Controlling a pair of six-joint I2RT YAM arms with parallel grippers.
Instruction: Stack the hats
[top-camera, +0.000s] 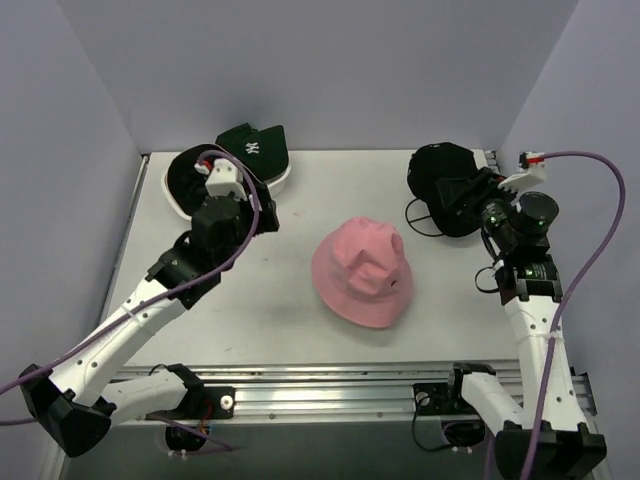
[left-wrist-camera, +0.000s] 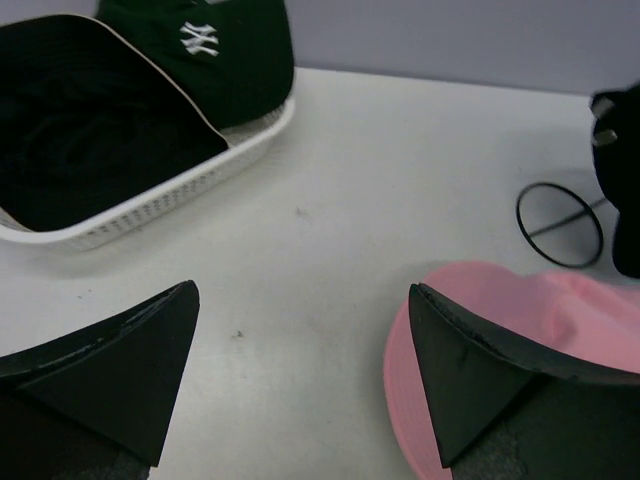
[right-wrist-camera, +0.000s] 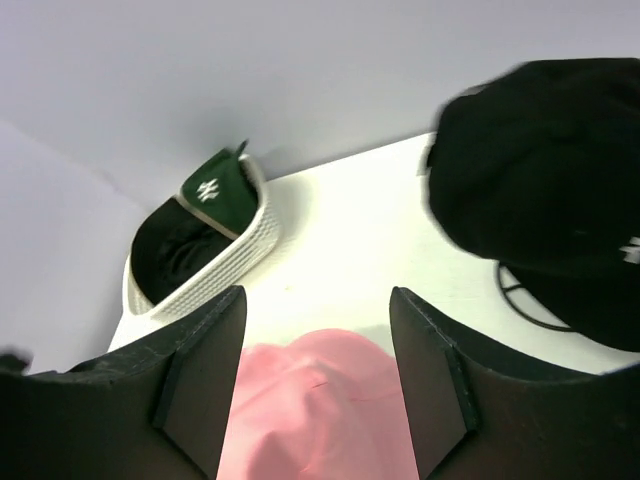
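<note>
**Black cap next, I reckon: how I'd grab it**

Right gripper (right-wrist-camera: 318, 292) is roughly half open with nothing in it, just beside the black cap (top-camera: 445, 178) at 2 o'clock. A wire stand (left-wrist-camera: 560, 225) pokes out from under that cap.

I'd pinch the crown fabric, lift straight up clear of the wire, then drop it centred on the pink bucket hat (top-camera: 360, 272) mid-bench.

Left gripper (left-wrist-camera: 300, 290) is wide open and empty, hovering over bare bench (top-camera: 300, 340).

At 10 o'clock the white basket (left-wrist-camera: 190, 180) holds the dark green cap (top-camera: 255, 148) plus a dark thing (left-wrist-camera: 80, 130) with a pale rim. That's probably another hat, but it's hard to tell.

Bench is plain white and matte with a few specks. Pale lilac walls (top-camera: 330, 70) box it in on three sides.
</note>
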